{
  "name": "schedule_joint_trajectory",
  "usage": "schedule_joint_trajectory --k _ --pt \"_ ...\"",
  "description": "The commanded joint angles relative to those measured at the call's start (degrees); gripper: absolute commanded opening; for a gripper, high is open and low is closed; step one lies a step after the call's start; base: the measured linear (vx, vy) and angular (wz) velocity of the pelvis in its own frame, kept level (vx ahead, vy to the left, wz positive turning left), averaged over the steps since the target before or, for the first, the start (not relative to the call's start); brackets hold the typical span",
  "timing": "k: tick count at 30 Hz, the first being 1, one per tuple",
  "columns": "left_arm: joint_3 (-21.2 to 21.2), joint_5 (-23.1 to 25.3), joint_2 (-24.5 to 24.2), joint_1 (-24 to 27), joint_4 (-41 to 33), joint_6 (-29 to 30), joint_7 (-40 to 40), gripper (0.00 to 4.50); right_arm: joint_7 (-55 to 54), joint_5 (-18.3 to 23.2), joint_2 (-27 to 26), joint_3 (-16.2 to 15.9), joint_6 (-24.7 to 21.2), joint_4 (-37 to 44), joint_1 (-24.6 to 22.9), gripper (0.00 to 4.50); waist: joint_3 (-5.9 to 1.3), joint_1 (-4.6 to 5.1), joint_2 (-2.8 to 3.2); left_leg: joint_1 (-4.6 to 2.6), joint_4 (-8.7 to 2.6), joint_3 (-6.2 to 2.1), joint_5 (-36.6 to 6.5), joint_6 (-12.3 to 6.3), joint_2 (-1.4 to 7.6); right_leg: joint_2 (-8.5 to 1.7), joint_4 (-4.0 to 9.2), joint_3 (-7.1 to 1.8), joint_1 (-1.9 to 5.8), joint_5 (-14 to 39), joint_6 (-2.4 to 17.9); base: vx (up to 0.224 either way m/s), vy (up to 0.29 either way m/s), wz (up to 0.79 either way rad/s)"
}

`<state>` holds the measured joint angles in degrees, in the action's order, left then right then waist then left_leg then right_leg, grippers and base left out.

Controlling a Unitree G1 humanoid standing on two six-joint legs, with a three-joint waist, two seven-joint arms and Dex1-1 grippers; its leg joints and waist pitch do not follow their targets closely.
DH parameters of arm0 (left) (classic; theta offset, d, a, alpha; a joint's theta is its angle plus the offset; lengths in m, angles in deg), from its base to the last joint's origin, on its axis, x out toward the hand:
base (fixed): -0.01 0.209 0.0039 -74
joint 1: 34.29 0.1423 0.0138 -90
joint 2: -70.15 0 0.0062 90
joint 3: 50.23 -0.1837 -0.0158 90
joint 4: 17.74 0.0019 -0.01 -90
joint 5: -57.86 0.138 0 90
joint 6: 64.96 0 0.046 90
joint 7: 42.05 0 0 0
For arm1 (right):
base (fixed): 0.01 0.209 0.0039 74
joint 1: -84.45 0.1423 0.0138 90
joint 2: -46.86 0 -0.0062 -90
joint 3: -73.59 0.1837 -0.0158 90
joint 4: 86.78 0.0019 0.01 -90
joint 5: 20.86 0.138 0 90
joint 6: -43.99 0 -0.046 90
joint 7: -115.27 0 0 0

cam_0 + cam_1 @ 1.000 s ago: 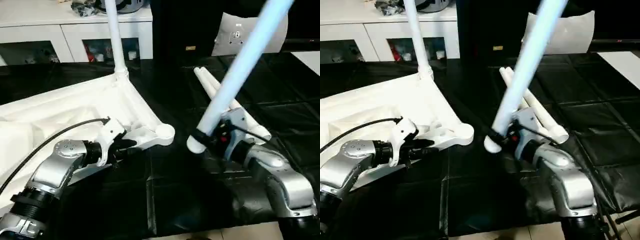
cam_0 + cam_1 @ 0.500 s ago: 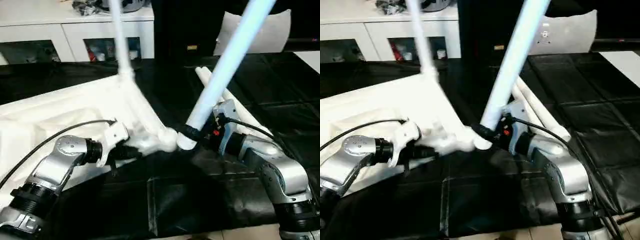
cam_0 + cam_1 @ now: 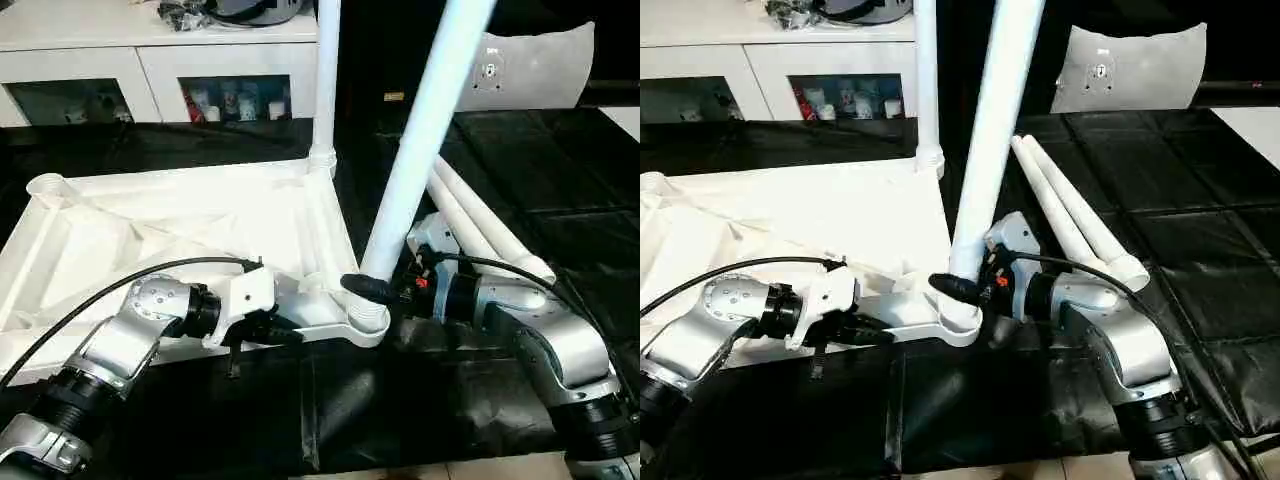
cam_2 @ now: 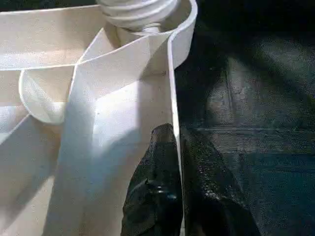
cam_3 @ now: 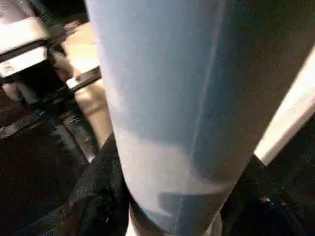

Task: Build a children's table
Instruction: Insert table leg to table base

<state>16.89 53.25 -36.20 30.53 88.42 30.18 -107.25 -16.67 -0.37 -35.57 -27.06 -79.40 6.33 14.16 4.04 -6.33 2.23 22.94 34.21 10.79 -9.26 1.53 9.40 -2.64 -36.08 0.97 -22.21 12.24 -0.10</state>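
Black work table [image 3: 470,400] carries everything. Tabletop [image 3: 180,220] lies ribbed side up across the 9 o'clock half, so its corner sockets face up for legs. One leg [image 3: 325,80] already stands in the far corner at 12 o'clock. Second leg [image 3: 425,130] leans a bit toward 1 o'clock, its foot sitting in the near socket [image 3: 362,325] close to centre; looks like it's being seated, depth unclear. Two spare legs [image 3: 1070,215] lie side by side at 2 o'clock, near the right arm, waiting. Right gripper [image 3: 385,290] has its fingers clamped round the second leg's base to steer it in. Left gripper [image 4: 177,167] pinches the top's near rim wall, fingers together on it, likely bracing the top against the push.
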Motion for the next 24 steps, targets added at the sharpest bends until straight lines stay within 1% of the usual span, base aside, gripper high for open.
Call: schedule_joint_trajectory --k 1,2,3,5,7,10,11,12,14,15,16,17,18,19,20,21,22,24 --pt "0.04 4.05 -0.38 -1.66 3.35 -0.04 3.79 0.00 0.54 -0.53 0.54 -0.86 -0.37 0.09 -0.01 1.91 -2.93 0.64 0.08 -2.92 -4.66 -1.97 -20.90 3.33 3.95 -5.60 5.69 -2.86 0.18 20.61 9.60 0.000 0.000 0.00" --pt "0.07 4.00 -0.39 -1.68 3.37 -0.07 3.74 0.00 0.54 -0.55 0.56 -0.85 -0.35 0.06 -0.02 1.91 -2.89 0.81 -0.08 -2.41 -4.92 -2.29 -20.80 3.49 3.93 -5.76 5.60 -2.72 0.62 21.96 9.09 0.000 0.000 0.00" --pt "0.51 2.97 -0.55 -1.64 3.25 -0.65 2.51 0.00 0.58 -0.82 0.80 -0.61 -0.02 -0.44 -0.05 1.91 -2.93 0.85 0.04 -2.53 -5.04 -2.36 -21.38 3.72 3.95 -5.74 5.73 -2.66 0.41 22.88 8.62 0.000 0.000 0.00" --pt "0.70 2.40 -0.60 -1.51 3.02 -0.92 1.80 0.00 0.64 -0.84 0.89 -0.49 0.04 -0.64 -0.05 1.91 -2.86 1.34 -0.12 -2.55 -5.03 -2.39 -22.24 3.83 3.92 -5.79 5.79 -2.68 0.36 23.45 8.77 0.000 0.000 0.00" --pt "0.85 2.15 -0.54 -1.28 2.80 -1.51 0.74 0.00 0.58 -0.94 0.84 -0.37 -0.02 -0.87 0.01 1.91 -2.89 1.61 -0.10 -2.57 -5.01 -2.35 -22.47 3.68 3.90 -5.79 5.84 -2.67 0.25 23.63 8.93 0.000 0.000 0.00" --pt "0.92 1.61 -0.44 -1.09 2.64 -2.11 -0.36 0.00 0.23 -1.45 0.68 -0.42 0.68 -1.48 0.15 1.91 -3.03 1.58 -0.04 -2.54 -4.99 -2.23 -21.72 3.36 3.97 -5.81 5.83 -2.69 0.20 22.67 9.15 0.000 0.000 0.00" --pt "0.95 0.62 -0.34 -0.76 2.18 -2.42 -1.59 0.00 -0.48 -1.49 -0.13 -0.06 1.69 -2.85 0.53 1.91 -3.17 1.54 0.05 -2.48 -4.93 -2.18 -21.22 3.28 3.97 -5.85 5.69 -2.69 0.27 21.37 9.47 0.000 0.000 0.00" --pt "0.80 0.22 -0.45 -0.55 1.72 -2.30 -2.33 0.00 -0.87 -1.53 -0.75 0.17 2.32 -4.00 0.90 1.91 -3.24 1.67 -0.02 -2.40 -4.89 -2.08 -20.68 3.20 3.93 -5.82 5.57 -2.65 0.31 19.86 10.07 0.000 0.000 0.00" --pt "0.52 0.13 -0.64 -0.40 1.35 -2.40 -2.95 0.00 -1.03 -1.58 -1.19 0.27 2.83 -4.94 1.20 1.91 -3.44 1.59 0.05 -2.32 -4.83 -1.92 -19.38 2.88 3.89 -5.71 5.34 -2.59 0.41 17.28 10.70 0.000 0.000 0.00" --pt "0.26 0.14 -0.86 -0.32 1.09 -2.41 -3.45 0.00 -1.08 -1.68 -1.54 0.30 3.23 -5.97 1.52 1.91 -3.58 1.56 0.08 -2.26 -4.72 -1.87 -18.19 2.60 3.93 -5.65 5.05 -2.56 0.54 14.64 11.33 0.000 0.000 0.00" --pt "0.09 0.23 -0.98 -0.31 1.01 -2.44 -3.67 0.00 -1.05 -1.77 -1.68 0.25 3.46 -6.56 1.70 1.91 -3.59 1.58 0.07 -2.19 -4.73 -1.79 -17.50 2.40 3.91 -5.54 5.00 -2.53 0.62 13.43 11.55 0.000 0.000 0.00" --pt "0.04 0.52 -1.07 -0.33 1.12 -2.75 -3.61 0.00 -0.84 -1.88 -1.72 0.09 3.56 -7.17 1.85 1.91 -3.80 1.50 0.05 -2.18 -4.58 -1.68 -16.23 2.04 3.89 -5.43 4.72 -2.46 0.77 10.74 12.17 0.000 0.000 0.00" --pt "0.04 0.52 -1.07 -0.33 1.12 -2.75 -3.61 0.00 -0.84 -1.88 -1.72 0.09 3.56 -7.17 1.85 1.91 -3.85 1.44 0.11 -2.12 -4.48 -1.59 -14.96 1.65 3.84 -5.35 4.48 -2.38 0.88 8.41 12.65 0.000 0.000 0.00" --pt "0.09 0.85 -1.10 -0.44 1.30 -3.08 -3.33 0.00 -0.48 -1.88 -1.67 -0.13 3.42 -7.59 1.94 1.91 -3.86 1.39 0.09 -2.08 -4.43 -1.53 -14.45 1.44 3.84 -5.33 4.44 -2.38 0.96 7.41 12.81 0.000 0.000 0.00" --pt "0.19 1.21 -1.06 -0.52 1.49 -3.50 -3.04 0.00 0.10 -1.85 -1.51 -0.48 3.18 -7.84 1.84 1.91 -4.03 1.36 -0.23 -2.01 -4.32 -1.46 -13.63 0.95 3.82 -5.32 4.26 -2.32 1.21 5.93 13.06 0.000 0.000 0.00" --pt "0.32 1.44 -0.98 -0.63 1.64 -3.86 -2.75 0.00 0.76 -1.74 -1.29 -0.86 2.77 -7.88 1.63 1.91 -3.91 1.28 -0.04 -2.00 -4.30 -1.45 -13.60 0.69 3.83 -5.45 4.32 -2.33 1.19 6.16 13.16 0.000 0.000 0.00" --pt "0.36 1.48 -0.97 -0.63 1.65 -3.91 -2.76 0.00 0.85 -1.71 -1.27 -0.92 2.79 -7.92 1.59 1.91 -3.84 1.28 -0.02 -2.05 -4.34 -1.45 -14.05 0.71 3.86 -5.46 4.41 -2.31 1.12 7.00 13.12 0.000 0.000 0.00" --pt "0.53 1.63 -0.89 -0.63 1.62 -4.20 -2.84 0.00 1.18 -1.75 -1.23 -1.21 3.22 -8.39 1.39 1.91 -3.72 1.27 -0.04 -2.27 -4.46 -1.49 -16.11 1.33 3.94 -5.59 4.75 -2.38 1.02 11.22 12.70 0.000 0.000 0.00"
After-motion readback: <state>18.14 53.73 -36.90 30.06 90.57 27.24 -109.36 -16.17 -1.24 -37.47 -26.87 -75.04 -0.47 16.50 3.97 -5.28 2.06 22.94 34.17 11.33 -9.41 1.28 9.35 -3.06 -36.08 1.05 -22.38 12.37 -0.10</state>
